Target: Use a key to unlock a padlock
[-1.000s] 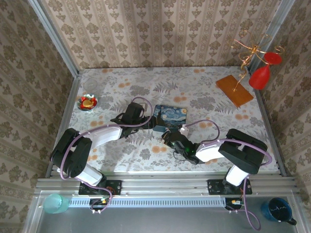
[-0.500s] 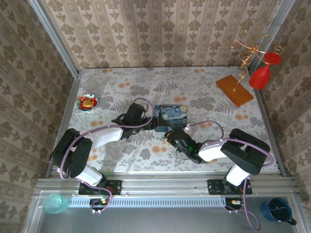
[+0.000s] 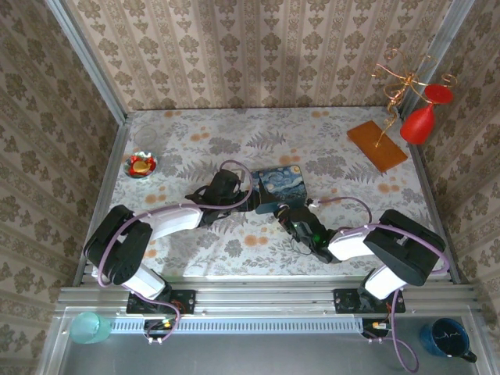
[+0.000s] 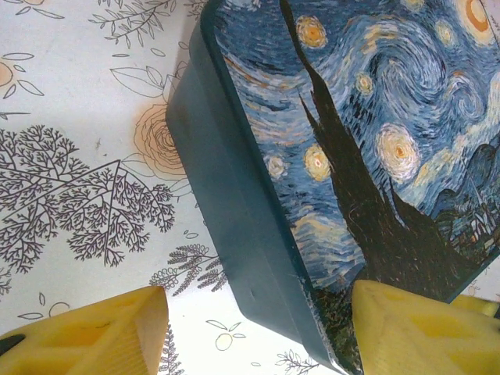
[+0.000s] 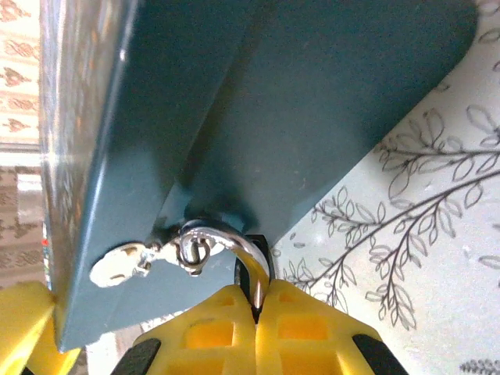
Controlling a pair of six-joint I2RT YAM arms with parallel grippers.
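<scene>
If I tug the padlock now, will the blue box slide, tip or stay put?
Likely to slide or tilt: the box looks thin-walled and light, and the left gripper straddles its edge with open jaws, seemingly not clamping. The padlock, pinched in the right gripper, hangs from a small loop, so it will probably swing rather than stay stiff.

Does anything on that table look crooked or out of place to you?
The blue box sits crooked, at an angle to the edges of the table. The right gripper is clamped on the small padlock at the hasp, so a tug there could swing the box.
</scene>
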